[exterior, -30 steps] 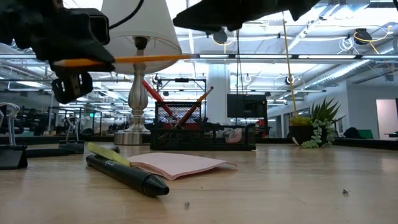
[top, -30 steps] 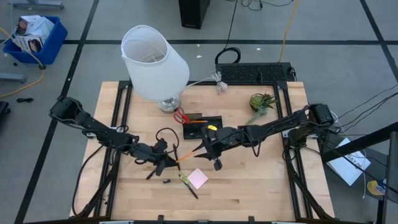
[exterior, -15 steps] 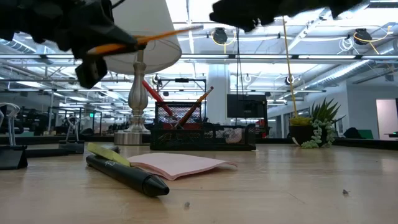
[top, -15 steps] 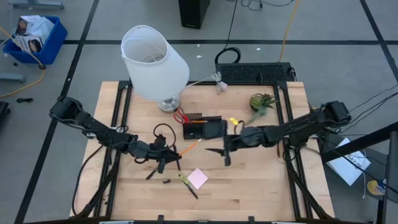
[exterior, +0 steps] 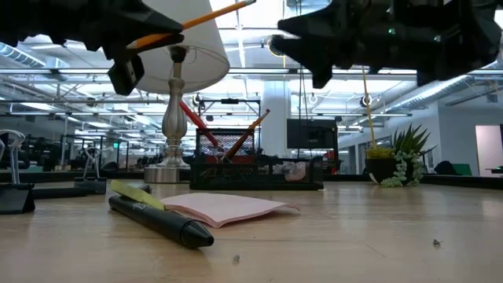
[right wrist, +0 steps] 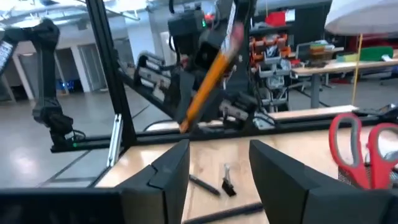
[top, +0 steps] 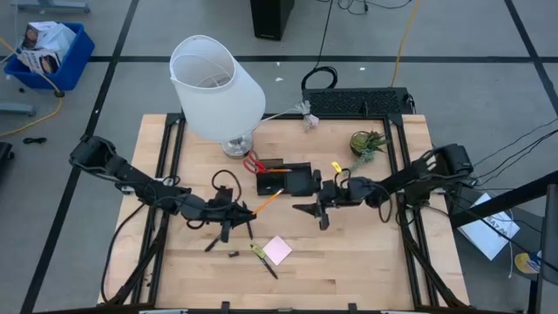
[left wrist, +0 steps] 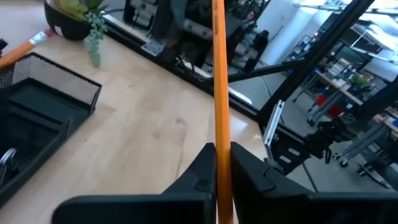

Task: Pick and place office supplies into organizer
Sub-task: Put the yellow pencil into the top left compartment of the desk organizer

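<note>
My left gripper [top: 247, 212] is in mid-air over the table's middle, shut on an orange pencil [top: 268, 202] that points toward the black organizer [top: 283, 179]. Red scissors [top: 254, 163] and another pencil stand in the organizer. My right gripper [top: 309, 209] hovers open just right of the pencil's free end and touches nothing. On the wood near the front lie the pink sticky-note pad [top: 278, 250], the yellow-green marker [exterior: 137, 196] and a black pen [exterior: 157, 222]. The marker lies across the pen. My left gripper pinches the orange pencil between its two fingers at one end [left wrist: 219, 163]. The shaft [left wrist: 219, 74] runs straight on past the fingertips, in line with them. The pencil is lifted clear, and its free end [exterior: 236, 6] slants upward toward the organizer.
A white-shaded lamp [top: 218, 87] stands at the far left, close beside the organizer. A small potted plant [top: 366, 142] sits at the far right. Small black bits [top: 234, 254] lie near the pen. Bare wood shows along the near right part of the table [top: 366, 262].
My right gripper drew back from the pencil toward the table's right. My left gripper rose and tipped, so the pencil went from level to slanting with its free end up.
</note>
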{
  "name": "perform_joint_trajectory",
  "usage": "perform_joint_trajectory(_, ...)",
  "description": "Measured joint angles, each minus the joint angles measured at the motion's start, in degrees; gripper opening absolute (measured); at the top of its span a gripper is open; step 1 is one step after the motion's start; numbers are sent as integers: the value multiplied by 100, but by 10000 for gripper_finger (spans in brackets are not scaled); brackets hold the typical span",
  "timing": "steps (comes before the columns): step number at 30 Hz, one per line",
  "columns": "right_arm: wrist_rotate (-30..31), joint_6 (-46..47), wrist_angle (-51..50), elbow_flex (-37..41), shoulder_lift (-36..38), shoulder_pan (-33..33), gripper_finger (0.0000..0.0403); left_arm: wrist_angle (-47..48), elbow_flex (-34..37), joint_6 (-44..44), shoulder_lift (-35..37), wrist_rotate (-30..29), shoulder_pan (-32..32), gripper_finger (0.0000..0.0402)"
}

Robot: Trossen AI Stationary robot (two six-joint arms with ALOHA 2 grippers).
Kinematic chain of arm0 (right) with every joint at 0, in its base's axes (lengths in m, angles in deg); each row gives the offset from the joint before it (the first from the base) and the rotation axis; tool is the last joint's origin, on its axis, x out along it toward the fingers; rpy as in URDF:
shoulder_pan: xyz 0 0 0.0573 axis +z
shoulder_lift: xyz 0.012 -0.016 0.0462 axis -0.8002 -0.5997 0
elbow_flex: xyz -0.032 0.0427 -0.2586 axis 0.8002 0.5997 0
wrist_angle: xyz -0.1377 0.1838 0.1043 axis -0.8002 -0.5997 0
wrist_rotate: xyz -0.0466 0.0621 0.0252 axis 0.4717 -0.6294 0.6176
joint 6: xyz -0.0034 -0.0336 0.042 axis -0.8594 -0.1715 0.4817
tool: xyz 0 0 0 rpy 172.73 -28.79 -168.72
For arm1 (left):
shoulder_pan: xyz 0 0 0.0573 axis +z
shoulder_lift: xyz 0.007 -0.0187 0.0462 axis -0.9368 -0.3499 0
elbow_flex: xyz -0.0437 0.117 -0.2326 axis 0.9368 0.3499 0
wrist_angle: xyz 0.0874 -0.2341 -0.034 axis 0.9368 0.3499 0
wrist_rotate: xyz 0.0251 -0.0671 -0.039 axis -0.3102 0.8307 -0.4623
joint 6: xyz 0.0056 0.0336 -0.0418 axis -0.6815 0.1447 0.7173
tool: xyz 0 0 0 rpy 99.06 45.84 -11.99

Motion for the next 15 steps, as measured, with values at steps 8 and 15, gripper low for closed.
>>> perform_joint_trajectory(8,-580,63,140,-1012,-660,-118,149,-78,0,-99,2,-67,5,31)
perform_joint_trajectory(15,-595,306,-98,-1666,-1013,-302,136,-93,-2,-88,2,-62,-6,22)
